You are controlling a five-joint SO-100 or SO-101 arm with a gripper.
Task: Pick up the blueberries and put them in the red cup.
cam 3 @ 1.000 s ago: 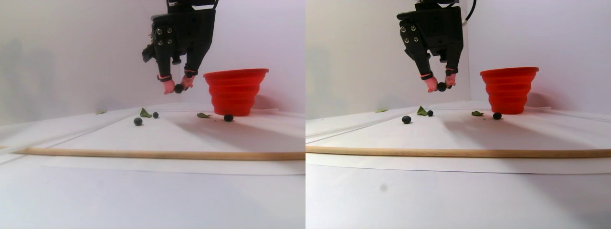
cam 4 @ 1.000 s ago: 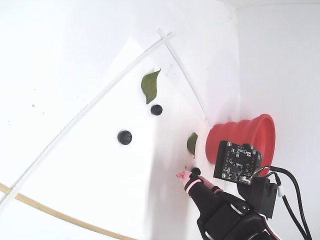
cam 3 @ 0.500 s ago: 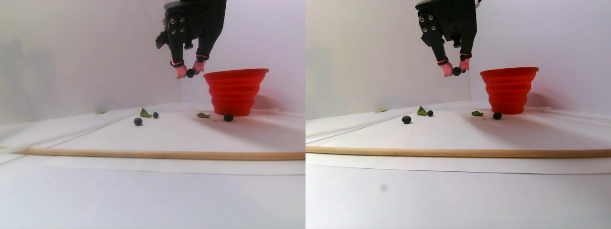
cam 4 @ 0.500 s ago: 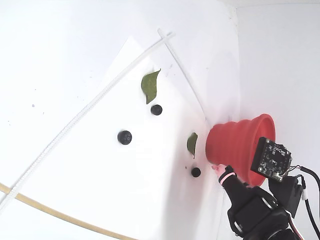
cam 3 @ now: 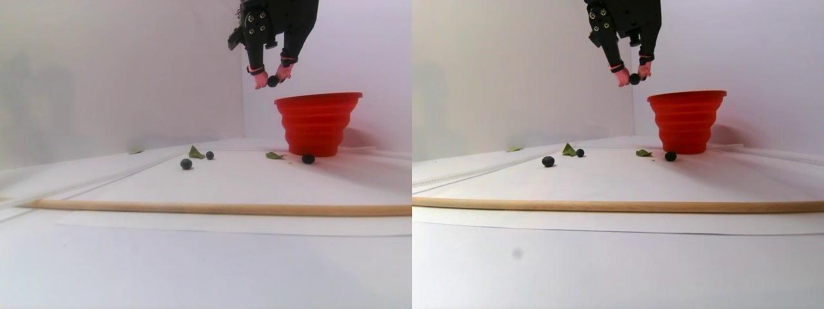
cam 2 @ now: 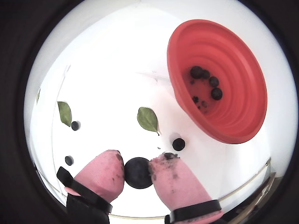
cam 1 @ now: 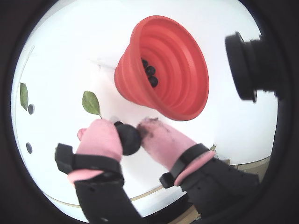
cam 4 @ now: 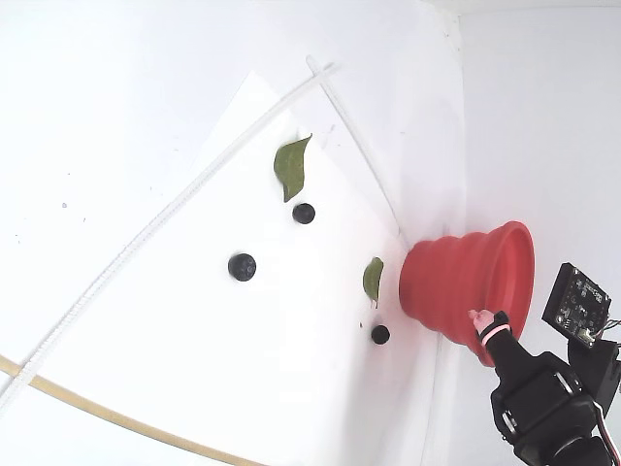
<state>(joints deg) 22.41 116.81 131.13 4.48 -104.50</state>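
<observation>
My gripper (cam 2: pixel 138 169) has pink-covered fingers and is shut on a dark blueberry (cam 2: pixel 138 172); it shows the same way in a wrist view (cam 1: pixel 128 138). In the stereo pair view the gripper (cam 3: pixel 273 81) holds the berry in the air, a little above and left of the rim of the red cup (cam 3: pixel 317 125). The red cup (cam 2: pixel 238 60) stands upright with several blueberries (cam 2: pixel 205 74) in its bottom. Three more blueberries lie on the white table: one close to the cup (cam 2: pixel 178 144) and two farther off (cam 2: pixel 75 125) (cam 2: pixel 69 160).
Two green leaves (cam 2: pixel 147 119) (cam 2: pixel 65 113) lie among the loose berries. A wooden strip (cam 3: pixel 193 208) crosses the front of the table. White walls stand close behind the cup. A black camera module (cam 1: pixel 252 65) sticks out beside the gripper.
</observation>
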